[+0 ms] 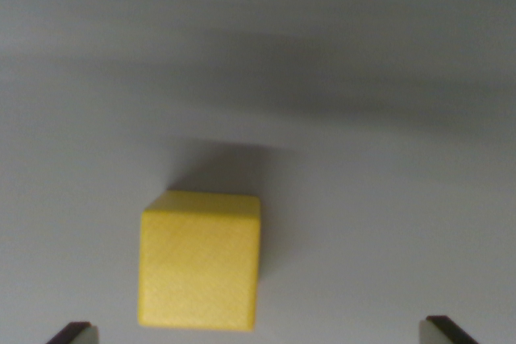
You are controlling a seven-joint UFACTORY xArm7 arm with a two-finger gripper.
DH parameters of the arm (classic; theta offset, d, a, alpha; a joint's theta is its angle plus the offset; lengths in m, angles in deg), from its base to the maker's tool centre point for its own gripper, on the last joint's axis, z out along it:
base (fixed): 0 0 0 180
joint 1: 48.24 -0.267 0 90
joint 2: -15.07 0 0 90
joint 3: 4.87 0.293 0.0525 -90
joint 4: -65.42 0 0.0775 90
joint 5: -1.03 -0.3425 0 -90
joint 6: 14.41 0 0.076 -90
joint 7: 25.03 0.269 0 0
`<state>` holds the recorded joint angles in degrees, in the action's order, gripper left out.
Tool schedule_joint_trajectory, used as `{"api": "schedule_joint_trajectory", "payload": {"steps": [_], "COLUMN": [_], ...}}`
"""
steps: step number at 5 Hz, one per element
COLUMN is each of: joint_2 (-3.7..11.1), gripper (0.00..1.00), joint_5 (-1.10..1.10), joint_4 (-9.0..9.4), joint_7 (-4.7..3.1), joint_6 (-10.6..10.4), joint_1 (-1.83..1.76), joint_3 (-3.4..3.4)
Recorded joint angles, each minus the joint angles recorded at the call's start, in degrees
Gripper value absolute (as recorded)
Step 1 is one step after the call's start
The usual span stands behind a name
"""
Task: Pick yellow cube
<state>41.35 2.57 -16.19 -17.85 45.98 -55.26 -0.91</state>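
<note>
A yellow cube (200, 262) rests on a pale grey surface (387, 199), low in the wrist view and left of centre. My gripper (260, 333) is open: only the two dark fingertips show, one at the bottom left corner (74, 333) and one at the bottom right (445, 331). The cube lies between them, closer to the fingertip on the wrist view's left, with nothing gripped.
A broad blurred shadow (322, 94) crosses the grey surface above the cube. No other object is in view.
</note>
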Motion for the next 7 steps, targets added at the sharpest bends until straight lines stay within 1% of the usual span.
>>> {"api": "schedule_joint_trajectory", "payload": {"steps": [1,2,3,4,5,6,7], "joint_2": [1.86,1.86,3.55,3.55,5.03,5.03,6.26], "gripper": [0.0,0.0,0.0,0.0,0.0,0.0,0.0], "joint_5": [0.2,0.2,0.39,0.39,0.55,0.55,0.69], "joint_4": [0.57,0.57,1.1,1.1,1.55,1.55,1.93], "joint_7": [0.59,0.59,1.13,1.13,1.6,1.6,1.99], "joint_6": [-2.3,-2.3,-4.4,-4.4,-6.2,-6.2,-7.7], "joint_1": [-0.39,-0.39,-0.74,-0.74,-1.05,-1.05,-1.31], "joint_3": [0.2,0.2,0.39,0.39,0.55,0.55,0.69]}}
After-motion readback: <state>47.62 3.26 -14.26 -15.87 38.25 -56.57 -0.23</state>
